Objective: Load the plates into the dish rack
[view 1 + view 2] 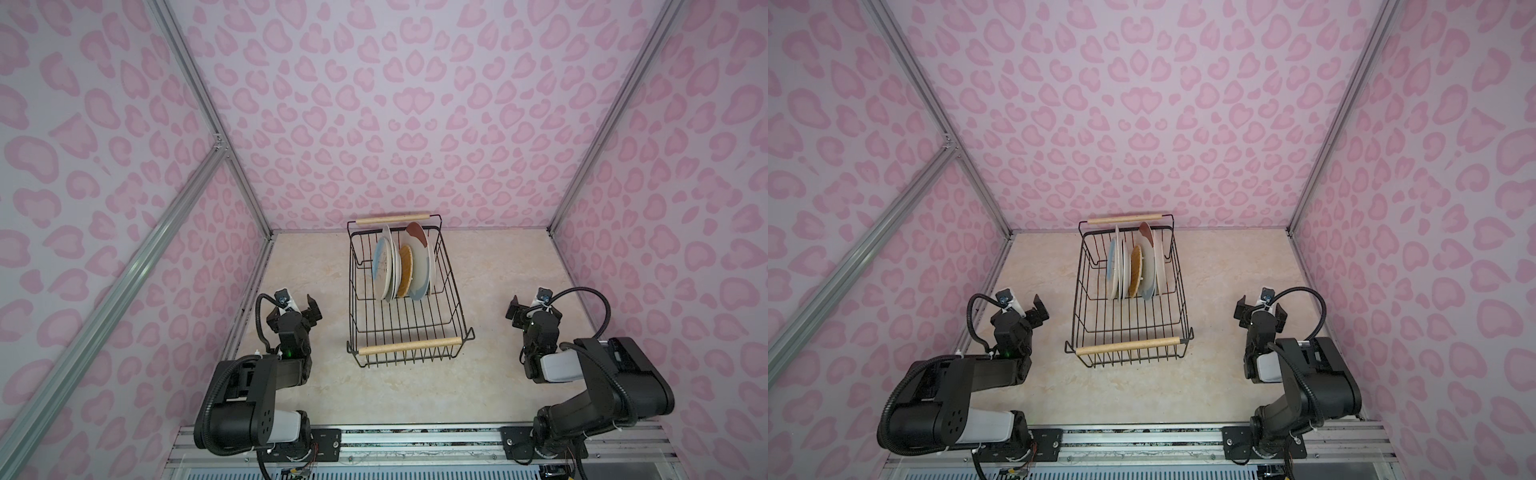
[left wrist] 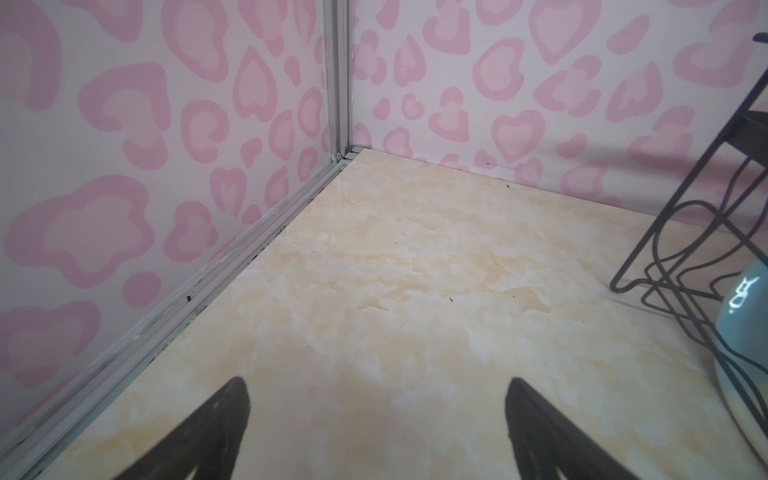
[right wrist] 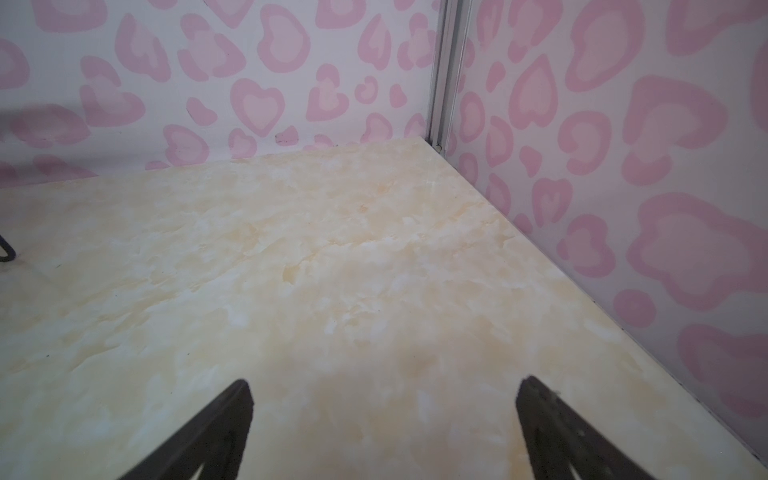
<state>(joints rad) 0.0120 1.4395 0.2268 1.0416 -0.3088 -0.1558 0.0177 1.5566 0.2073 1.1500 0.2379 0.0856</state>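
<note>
Plates [image 1: 401, 266] are standing in the dish rack [image 1: 409, 332] by the desk's [image 1: 498, 270] far edge; left gripper [image 2: 376, 386], right gripper [image 3: 384, 386] gaping empty. You're probably finishing: hold both clear of the wires.

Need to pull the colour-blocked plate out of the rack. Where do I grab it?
I'd take the colour-blocked plate by its brown top rim, coming straight down from above, jaws straddling the thin edge. It stands on edge, topping the dish rack wires, with other plates crowding its faces.

Robot test cell: pink-patterned panel walls [image 1: 415, 104], aluminium framing [image 1: 195, 83], marble-look tabletop [image 1: 498, 270], arms [image 1: 245, 395] bolted to rail [image 1: 415, 436].
</note>
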